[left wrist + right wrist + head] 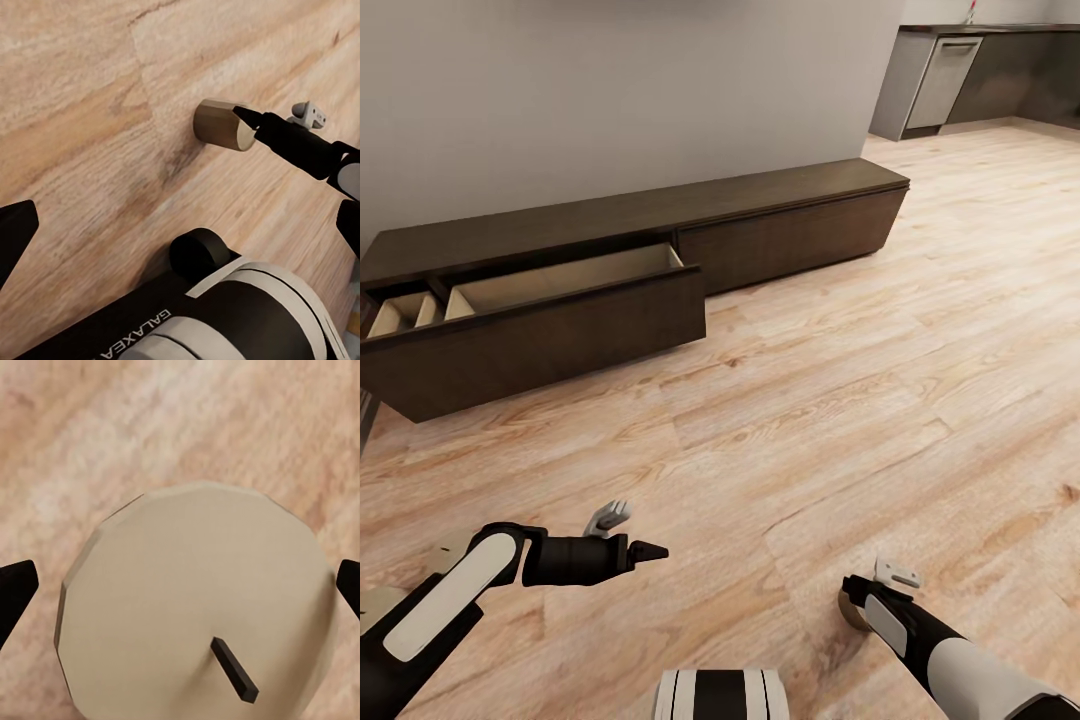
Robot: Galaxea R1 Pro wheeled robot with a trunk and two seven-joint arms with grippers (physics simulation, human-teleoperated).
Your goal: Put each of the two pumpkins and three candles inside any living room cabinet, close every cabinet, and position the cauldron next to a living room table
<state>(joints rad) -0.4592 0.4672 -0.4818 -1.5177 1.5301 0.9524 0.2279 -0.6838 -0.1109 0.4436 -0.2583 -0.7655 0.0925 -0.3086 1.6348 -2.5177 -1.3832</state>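
Observation:
My right gripper [872,592] hangs low over the wood floor, shut on a short tan candle [852,610]. The right wrist view looks down on the candle's flat top [195,600] and dark wick, with a fingertip at either side. In the left wrist view the candle [223,124] sits against a black fingertip [249,118] of the right gripper. My left gripper [643,530] is open and empty, level with the right one. The long dark-brown cabinet [790,235] runs along the wall ahead. Its left drawer [560,280] is pulled out, showing pale, bare compartments.
Open plank floor [810,400] lies between me and the cabinet. The cabinet's right-hand fronts are flush shut. A kitchen with dark cupboards [960,70] opens at the far right. My own base [720,695] shows at the bottom edge.

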